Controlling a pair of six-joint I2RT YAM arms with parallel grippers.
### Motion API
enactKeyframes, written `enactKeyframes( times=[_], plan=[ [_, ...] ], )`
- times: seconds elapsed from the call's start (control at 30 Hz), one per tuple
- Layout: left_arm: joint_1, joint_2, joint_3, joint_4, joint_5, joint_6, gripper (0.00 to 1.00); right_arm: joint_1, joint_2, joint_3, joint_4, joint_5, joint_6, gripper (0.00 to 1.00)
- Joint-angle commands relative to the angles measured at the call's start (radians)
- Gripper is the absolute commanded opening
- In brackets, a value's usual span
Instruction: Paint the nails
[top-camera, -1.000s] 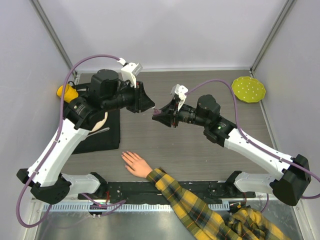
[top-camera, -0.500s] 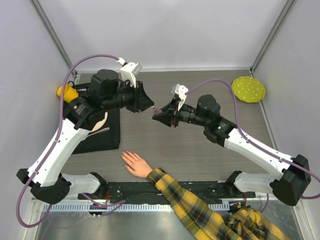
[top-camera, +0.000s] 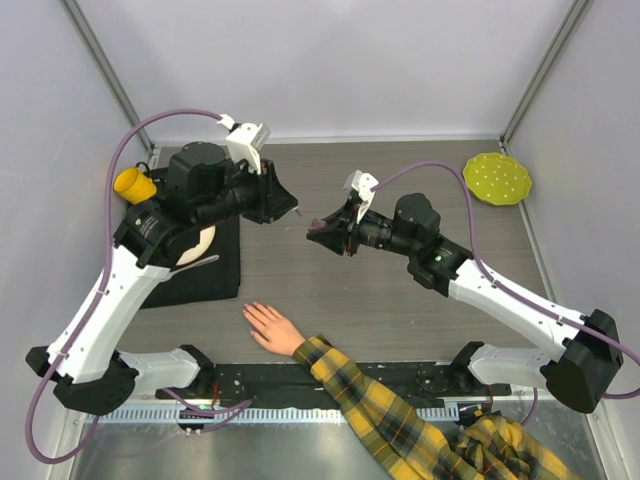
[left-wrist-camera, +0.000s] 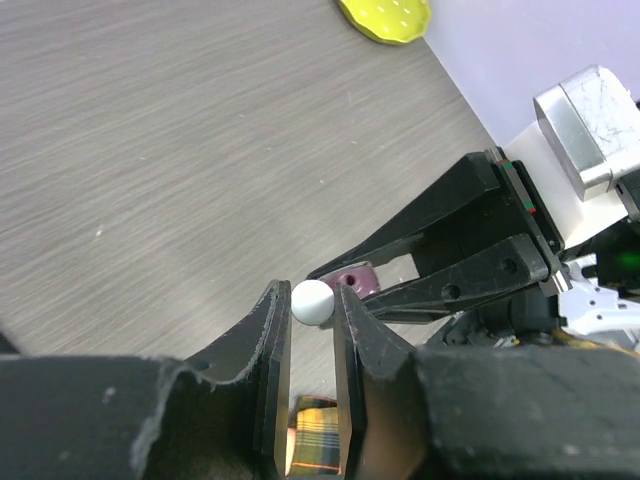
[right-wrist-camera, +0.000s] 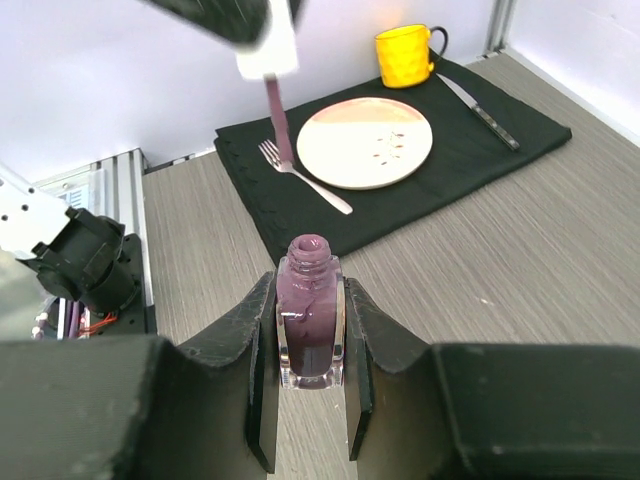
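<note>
At the centre of the top view, the right gripper (top-camera: 318, 231) is clamped on an open bottle of purple polish (right-wrist-camera: 308, 325), held upright between its fingers. Just to the upper left, the left gripper (left-wrist-camera: 312, 296) pinches the white cap (left-wrist-camera: 311, 304). Its brush (right-wrist-camera: 279, 125) shows above the bottle's mouth, apart from it. The nails (top-camera: 250, 311) lie lower centre, on the pale hand (top-camera: 274, 329) flat on the table (top-camera: 400, 180) — well apart from both grippers. At left, a black mat (right-wrist-camera: 400, 200) carries a plate (right-wrist-camera: 365, 143).

Overhead view downward; close wrist views face-to-face (bottle (right-wrist-camera: 308, 310) shared)
</note>
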Motion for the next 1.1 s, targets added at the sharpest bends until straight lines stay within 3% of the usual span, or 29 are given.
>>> enactKeyframes(
  times=[0.0,0.17,0.27,0.47,0.73,0.83,1.07],
  plan=[
    [0.0,-0.038,0.017,-0.029,-0.092,0.002,0.0,0.003,-0.063,-0.031,0.083,0.062,0.032,0.01],
    [0.01,-0.084,-0.038,-0.113,-0.305,-0.081,0.0,0.003,-0.12,-0.06,0.097,0.142,0.052,0.01],
    [0.015,-0.159,-0.194,-0.159,-0.448,-0.173,0.0,0.003,-0.157,-0.069,0.093,0.183,0.061,0.01],
    [0.027,-0.279,-0.461,-0.242,-0.597,-0.356,0.0,0.002,-0.201,-0.062,0.016,0.24,0.058,0.01],
    [0.03,-0.331,-0.7,-0.201,-0.646,-0.575,0.0,-0.001,-0.182,-0.048,-0.01,0.288,0.035,0.01],
    [0.03,-0.349,-0.82,-0.106,-0.651,-0.606,0.0,0.0,-0.146,-0.048,0.01,0.277,0.041,0.01],
    [0.033,-0.314,-0.88,0.009,-0.678,-0.572,0.0,-0.01,-0.06,-0.032,0.039,0.231,0.078,0.01]
  ],
)
